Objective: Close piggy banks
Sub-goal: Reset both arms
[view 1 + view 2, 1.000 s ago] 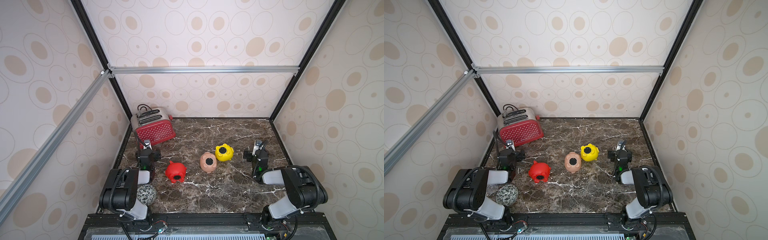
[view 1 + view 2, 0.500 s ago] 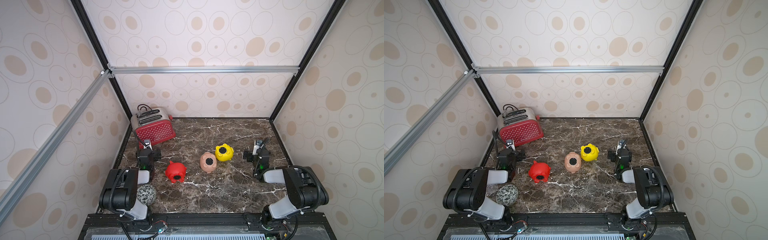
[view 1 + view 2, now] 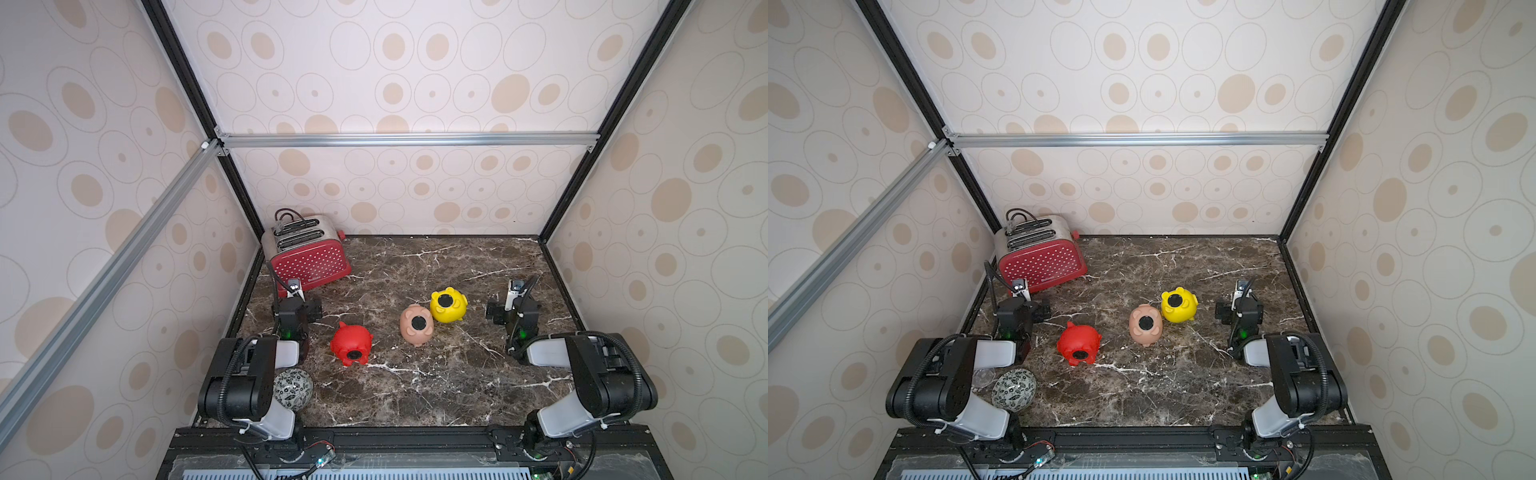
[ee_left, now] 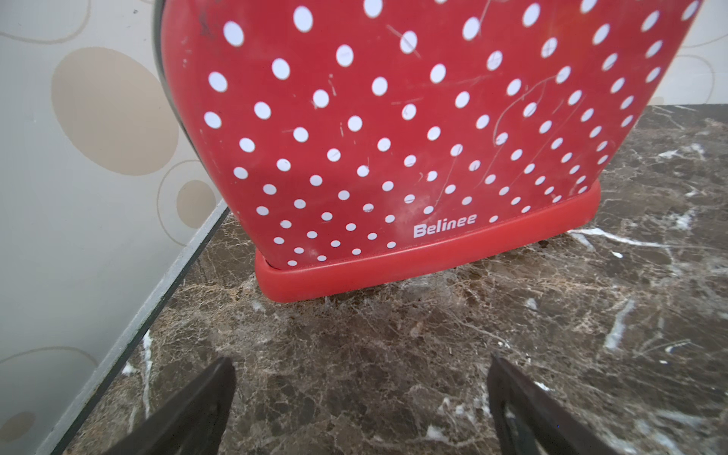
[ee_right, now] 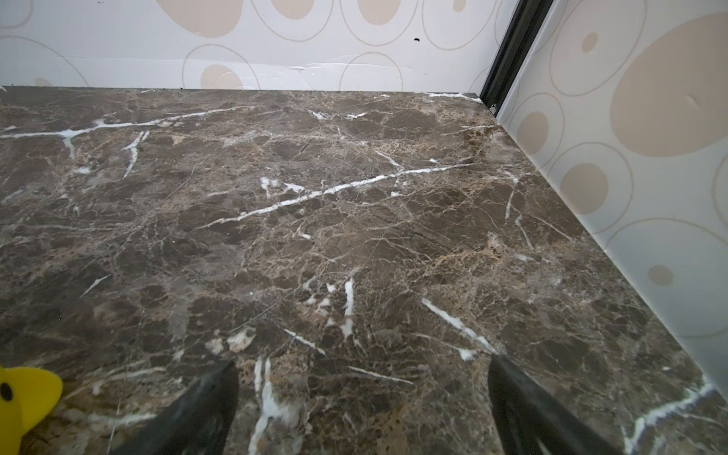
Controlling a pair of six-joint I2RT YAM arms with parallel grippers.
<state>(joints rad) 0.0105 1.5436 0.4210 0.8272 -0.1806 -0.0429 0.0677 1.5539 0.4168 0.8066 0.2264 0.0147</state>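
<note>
Three piggy banks lie on the marble table, each showing a round black spot on its belly. The red pig [image 3: 352, 345] [image 3: 1079, 341] lies nearest my left gripper [image 4: 360, 360]. The peach-pink pig [image 3: 416, 325] [image 3: 1145, 324] sits mid-table, touching or almost touching the yellow pig [image 3: 448, 305] [image 3: 1178, 305]. My left gripper is open and empty, low over the table, facing the toaster. My right gripper [image 5: 362, 361] is open and empty over bare marble, right of the yellow pig [image 5: 23, 405].
A red polka-dot toaster [image 3: 307, 259] [image 4: 394, 130] stands at the back left, close in front of the left gripper. A black-and-white patterned ball [image 3: 293, 388] [image 3: 1014, 390] rests by the left arm's base. Patterned walls enclose the table on three sides.
The right arm's wrist has shifted very slightly. The pigs and the left arm have not moved, and both grippers stay open.
</note>
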